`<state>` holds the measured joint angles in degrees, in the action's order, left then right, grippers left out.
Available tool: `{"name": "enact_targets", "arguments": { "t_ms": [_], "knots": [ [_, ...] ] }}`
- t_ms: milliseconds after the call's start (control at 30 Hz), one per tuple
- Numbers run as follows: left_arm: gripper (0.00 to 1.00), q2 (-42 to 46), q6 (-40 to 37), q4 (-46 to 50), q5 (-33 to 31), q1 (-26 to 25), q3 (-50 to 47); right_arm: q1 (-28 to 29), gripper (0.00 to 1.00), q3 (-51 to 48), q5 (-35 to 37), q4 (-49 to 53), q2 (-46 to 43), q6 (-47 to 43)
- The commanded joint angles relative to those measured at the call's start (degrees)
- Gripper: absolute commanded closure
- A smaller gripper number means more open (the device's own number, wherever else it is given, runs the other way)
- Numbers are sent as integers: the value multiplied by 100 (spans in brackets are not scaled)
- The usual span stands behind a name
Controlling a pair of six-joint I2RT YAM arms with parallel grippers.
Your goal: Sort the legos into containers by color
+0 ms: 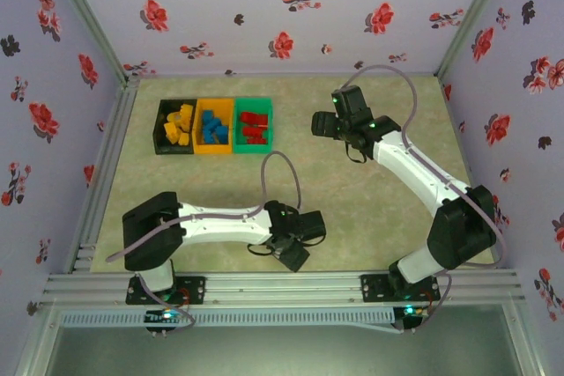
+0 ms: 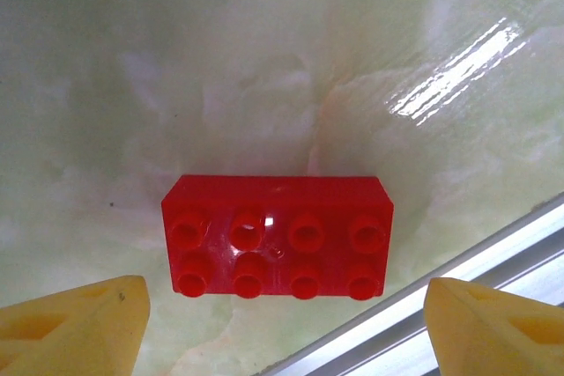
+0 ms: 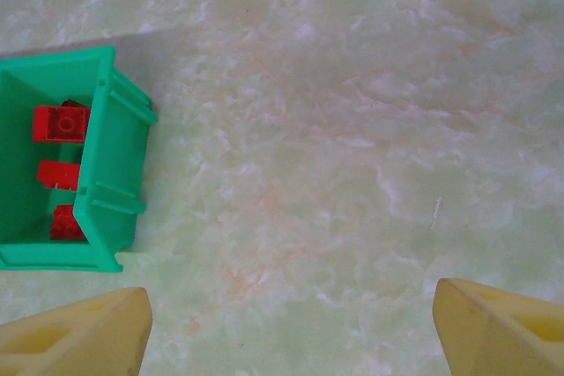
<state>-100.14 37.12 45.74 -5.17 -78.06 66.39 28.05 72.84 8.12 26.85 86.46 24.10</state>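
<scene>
Light is bright and even, shadows soft. A white glare streak lies on the table (image 2: 264, 68). Wrist pictures are slightly blurred.

Both jaws apart, left arm (image 1: 220, 220) folded low, right arm (image 1: 414, 169) reaching forward

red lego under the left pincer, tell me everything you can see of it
The red lego is a glossy plastic brick with eight studs in two rows of four. It lies flat, studs up, on the green marbled table, its long side across the left wrist view, near the metal rail. The left pincer is open above it; its yellow fingertips stand wide apart, clear of it.
</scene>
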Motion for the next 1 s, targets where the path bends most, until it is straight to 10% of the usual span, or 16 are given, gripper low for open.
{"name": "enact_targets", "arguments": {
  "t_ms": [0, 600, 967],
  "knots": [
    [17, -184, -96, 156, -151, -28, 186, -8, 16, -50, 32, 1, -121, 69],
    [18, -463, -153, 123, -56, 153, 269, -10, 16, -46, 41, 39, -91, 51],
    [42, -586, -194, 48, 235, 223, 243, -10, 16, -57, 67, 65, -136, 44]
  ]
}}
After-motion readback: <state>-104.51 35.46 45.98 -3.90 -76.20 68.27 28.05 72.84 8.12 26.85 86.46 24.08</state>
